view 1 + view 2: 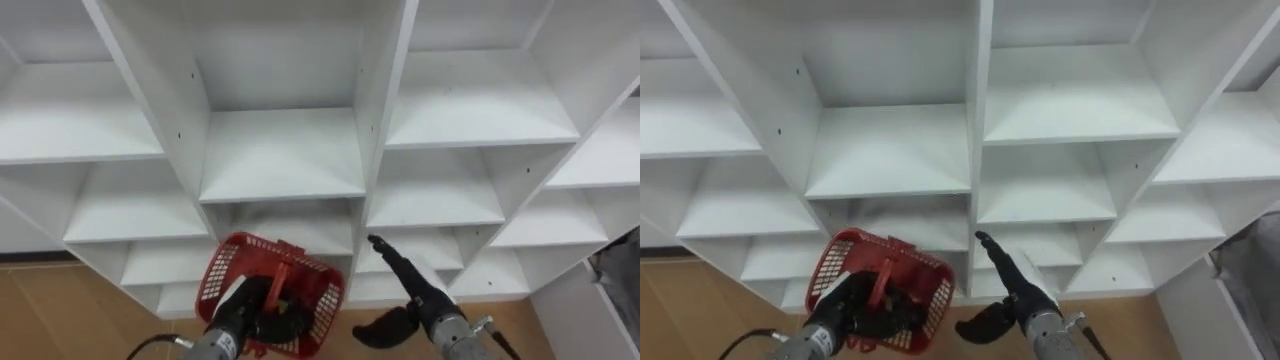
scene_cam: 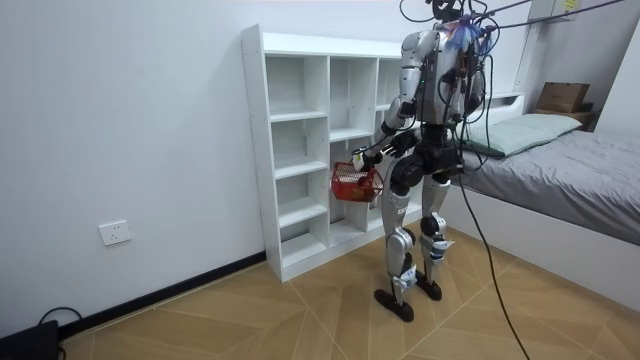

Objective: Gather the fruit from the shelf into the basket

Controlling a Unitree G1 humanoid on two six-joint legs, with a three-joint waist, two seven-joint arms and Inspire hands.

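A red mesh basket [image 1: 325, 298] hangs low in front of the white closet [image 1: 280, 160], and my left hand [image 1: 248, 312] is shut on its red handle. The same basket [image 2: 355, 184] shows at hip height in the room view. My right hand [image 1: 408, 284] is open just right of the basket, its fingers straight and pointing up at a lower shelf, its thumb spread toward the left. The closet compartments I see are bare white boards, with no fruit on them. My hand hides part of the basket's inside.
I stand upright, close to the closet [image 2: 300, 150], which rises against the wall. A bed [image 2: 570, 170] lies at the room view's right, to my right. Wooden floor [image 2: 250, 310] stretches to the room view's left.
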